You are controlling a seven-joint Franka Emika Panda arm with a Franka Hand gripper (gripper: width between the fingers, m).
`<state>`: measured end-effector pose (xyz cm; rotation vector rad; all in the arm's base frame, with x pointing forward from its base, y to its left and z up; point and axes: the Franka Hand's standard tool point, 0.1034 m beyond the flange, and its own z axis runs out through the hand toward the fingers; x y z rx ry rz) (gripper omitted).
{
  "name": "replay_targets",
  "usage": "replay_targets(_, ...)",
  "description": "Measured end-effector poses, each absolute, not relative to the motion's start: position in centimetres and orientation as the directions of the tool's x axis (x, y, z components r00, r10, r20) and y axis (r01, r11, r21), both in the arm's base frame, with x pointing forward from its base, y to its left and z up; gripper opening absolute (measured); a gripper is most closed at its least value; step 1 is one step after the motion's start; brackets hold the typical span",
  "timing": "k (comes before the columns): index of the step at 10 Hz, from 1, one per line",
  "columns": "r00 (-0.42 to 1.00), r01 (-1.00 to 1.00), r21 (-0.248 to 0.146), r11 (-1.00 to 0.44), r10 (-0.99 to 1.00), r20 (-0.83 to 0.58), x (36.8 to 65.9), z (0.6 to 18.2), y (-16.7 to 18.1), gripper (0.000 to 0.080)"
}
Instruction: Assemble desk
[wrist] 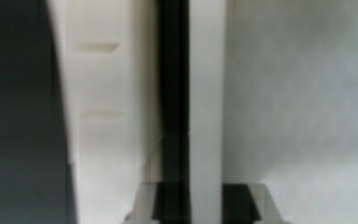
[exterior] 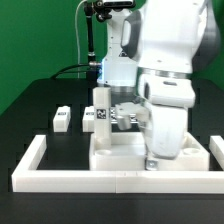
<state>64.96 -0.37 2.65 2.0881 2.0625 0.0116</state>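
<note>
While your arm reaches down at the tabletop panel point(exterior: 118, 152), its fingers point(exterior: 150, 160) are clenched tight. Something thin sits between them. The panel lies flat inside the U-shaped border rail point(exterior: 28, 165). An upright leg point(exterior: 100, 108) stands by its far corner, and two more legs rest apart, toward the exterior view's left.

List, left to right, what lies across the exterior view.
Border rail's left arm → two short legs → upright leg → robot arm → border rail's right arm.
</note>
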Motion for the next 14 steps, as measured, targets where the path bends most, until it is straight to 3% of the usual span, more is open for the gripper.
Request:
replay_targets(10, 0.023, 0.988, 0.151, -0.002, 0.99, -0.139, 65.0, 2.7, -0.4, 0.0058)
replay_targets(12, 0.063, 0.984, 0.175, -0.04, 0.989, -0.13, 65.1, 3.0, -0.1, 0.0058)
replay_targets(14, 0.237, 0.958, 0.188, -0.216, 0.966, -0.099, 65.4, 4.4, 0.7, 0.0057)
